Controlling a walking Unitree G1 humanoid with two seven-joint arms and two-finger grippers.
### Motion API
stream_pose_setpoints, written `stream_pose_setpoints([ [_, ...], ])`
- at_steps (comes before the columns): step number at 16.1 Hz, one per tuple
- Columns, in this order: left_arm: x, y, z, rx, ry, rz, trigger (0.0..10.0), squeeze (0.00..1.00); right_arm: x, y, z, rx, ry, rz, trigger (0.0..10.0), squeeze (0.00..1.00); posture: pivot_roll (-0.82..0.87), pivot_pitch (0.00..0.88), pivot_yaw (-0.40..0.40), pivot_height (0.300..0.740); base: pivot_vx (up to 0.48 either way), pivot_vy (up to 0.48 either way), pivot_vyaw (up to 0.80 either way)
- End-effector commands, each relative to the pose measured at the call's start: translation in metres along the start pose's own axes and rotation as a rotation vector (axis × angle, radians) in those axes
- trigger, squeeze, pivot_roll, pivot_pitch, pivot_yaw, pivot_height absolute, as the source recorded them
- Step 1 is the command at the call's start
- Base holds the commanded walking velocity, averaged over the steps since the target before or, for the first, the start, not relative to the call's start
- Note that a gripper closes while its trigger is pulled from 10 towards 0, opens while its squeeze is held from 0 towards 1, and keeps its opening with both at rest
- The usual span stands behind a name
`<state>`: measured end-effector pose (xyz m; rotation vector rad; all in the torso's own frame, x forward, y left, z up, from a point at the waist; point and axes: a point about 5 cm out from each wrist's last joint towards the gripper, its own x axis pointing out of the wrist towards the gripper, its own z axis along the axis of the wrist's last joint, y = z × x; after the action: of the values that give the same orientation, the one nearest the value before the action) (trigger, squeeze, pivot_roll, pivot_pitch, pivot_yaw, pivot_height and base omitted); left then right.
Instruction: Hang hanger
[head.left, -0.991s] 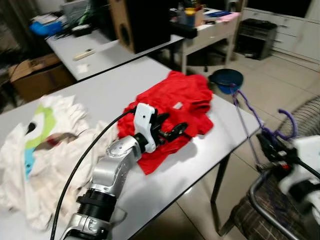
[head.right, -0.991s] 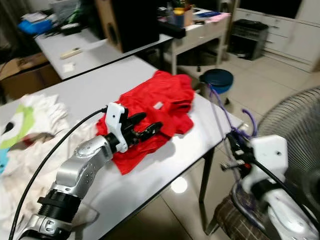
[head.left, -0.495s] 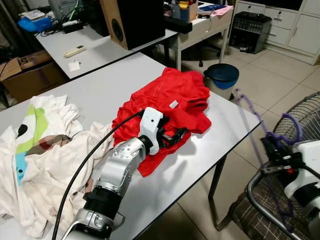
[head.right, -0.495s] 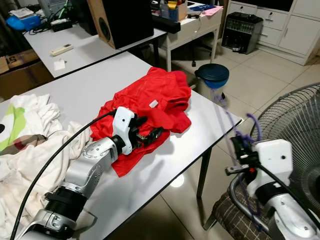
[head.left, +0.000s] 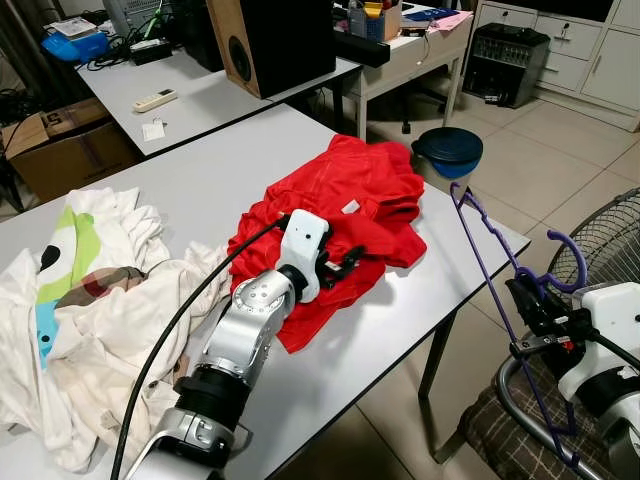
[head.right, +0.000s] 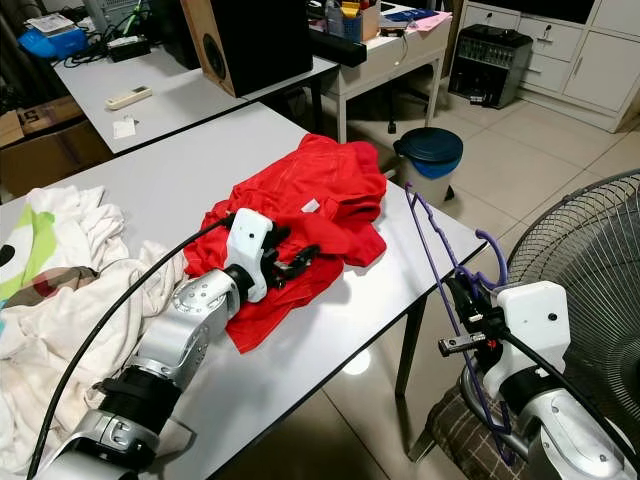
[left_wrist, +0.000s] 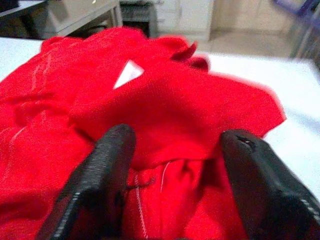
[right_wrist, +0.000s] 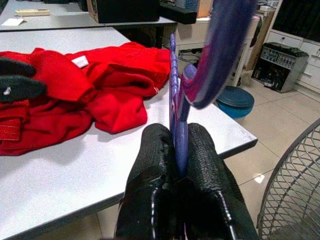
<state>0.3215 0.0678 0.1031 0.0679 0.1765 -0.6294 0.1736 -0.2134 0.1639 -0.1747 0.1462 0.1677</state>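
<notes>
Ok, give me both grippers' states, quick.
Left gripper: open, over the red shirt.
Right gripper: shut on the purple hanger.

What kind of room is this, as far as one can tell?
Probably a home workroom or office: long white tables piled with clothes, a big speaker, a fan on the tiled floor.

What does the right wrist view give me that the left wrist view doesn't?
Right wrist alone: the right gripper shut on the purple hanger, plus the blue bin and fan grille. Both: the left gripper open, fingers spread over the cloth, and the red garment with its white label on the white table.
</notes>
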Motion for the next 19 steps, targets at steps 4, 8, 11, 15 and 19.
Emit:
stream_pose_setpoints([
  [4,0.002,0.009,-0.001,0.150,0.041,0.036,0.0,0.00,-0.002,0.002,0.005,-0.009,-0.028,0.011,10.0,0.00,-0.25,0.000,0.108,0.740,0.000,0.000,0.00],
  [8,0.002,0.011,-0.002,0.139,0.041,0.042,0.0,0.00,-0.001,0.002,0.005,-0.011,-0.033,0.013,10.0,0.00,-0.25,0.000,0.108,0.740,0.000,0.000,0.00],
  [11,0.001,0.013,-0.003,0.134,0.038,0.051,0.0,0.00,-0.001,0.003,0.005,-0.011,-0.034,0.017,10.0,0.00,-0.25,0.000,0.106,0.740,0.000,0.000,0.00],
  [15,-0.001,0.019,-0.001,0.111,0.012,0.069,0.0,0.00,0.001,0.002,0.006,-0.021,-0.040,0.016,10.0,0.00,-0.24,0.000,0.097,0.740,0.000,0.000,0.00],
  [19,-0.011,0.031,0.035,0.110,-0.221,0.034,0.0,0.00,0.003,-0.007,0.009,-0.009,-0.089,-0.077,10.0,0.00,-0.23,0.000,0.098,0.740,0.000,0.000,0.00],
])
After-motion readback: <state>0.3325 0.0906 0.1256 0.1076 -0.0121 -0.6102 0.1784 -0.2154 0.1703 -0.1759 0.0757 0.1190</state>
